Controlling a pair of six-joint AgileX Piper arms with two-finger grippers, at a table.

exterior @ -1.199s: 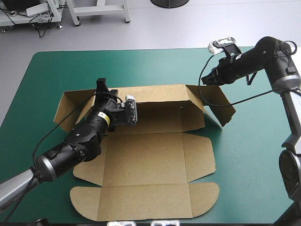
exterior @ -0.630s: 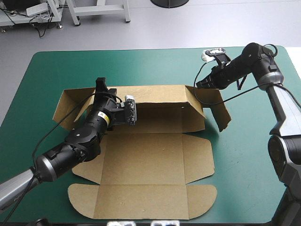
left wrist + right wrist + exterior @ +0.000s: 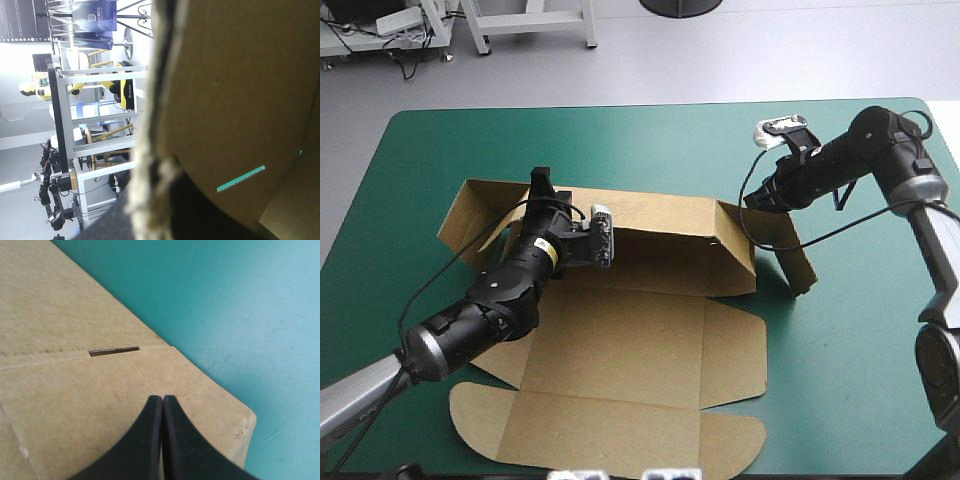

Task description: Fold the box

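My left jaws clamp the back wall [image 3: 660, 215] of the box [image 3: 620, 340] so that it stands upright, while my right jaws, pressed together empty, seem to push the end flap [image 3: 792, 258] inward.

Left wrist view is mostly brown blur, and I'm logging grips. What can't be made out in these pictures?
Left wrist view: the box, close and blurred, leaves the hold of the left gripper unreadable.
High view: the left arm hides part of the back wall.
Right wrist view: whether the right gripper, shut, touches the box.
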